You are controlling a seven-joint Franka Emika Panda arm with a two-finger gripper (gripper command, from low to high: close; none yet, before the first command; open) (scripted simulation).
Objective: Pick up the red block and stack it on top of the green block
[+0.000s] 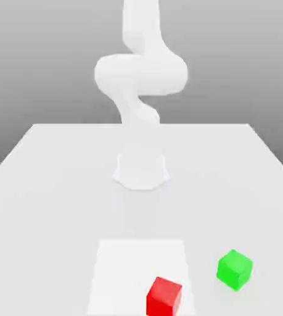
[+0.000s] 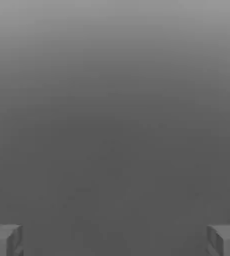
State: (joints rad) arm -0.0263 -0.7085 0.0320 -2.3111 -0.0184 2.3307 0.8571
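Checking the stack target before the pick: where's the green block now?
Exterior view's right, the green block sits on the table, beside the white square.

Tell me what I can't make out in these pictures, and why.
- The red block's lower part: cut off by the exterior view's bottom edge.
- The white square's near corner by the red block: partly hidden behind that block.
- The green block's far sides: turned away from the exterior view.
- The rest of the pincer's two fingers: cut off by the hand view's edges.
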